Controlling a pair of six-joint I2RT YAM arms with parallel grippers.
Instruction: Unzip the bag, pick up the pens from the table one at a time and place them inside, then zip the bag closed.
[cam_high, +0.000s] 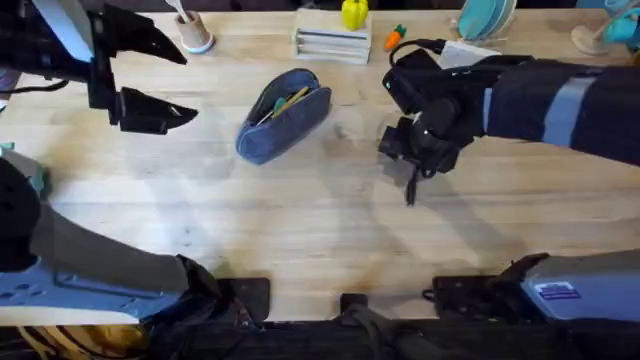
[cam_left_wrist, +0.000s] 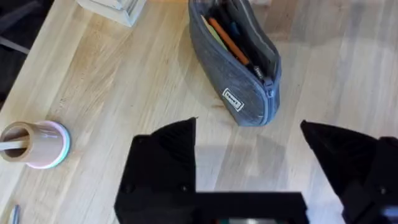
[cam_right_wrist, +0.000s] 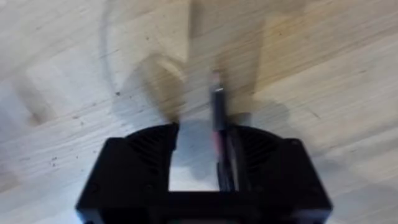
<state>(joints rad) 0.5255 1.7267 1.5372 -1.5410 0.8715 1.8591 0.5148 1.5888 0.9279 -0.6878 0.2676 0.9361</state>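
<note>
Bright even light; right wrist view motion-blurred.

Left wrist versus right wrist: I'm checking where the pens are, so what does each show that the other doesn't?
The left wrist view alone shows the bag unzipped, with an orange pencil inside, beyond the open left gripper, and a pink-rimmed cup. The right wrist view alone shows a dark pen in the right gripper, against one finger. Both show the table.
</note>
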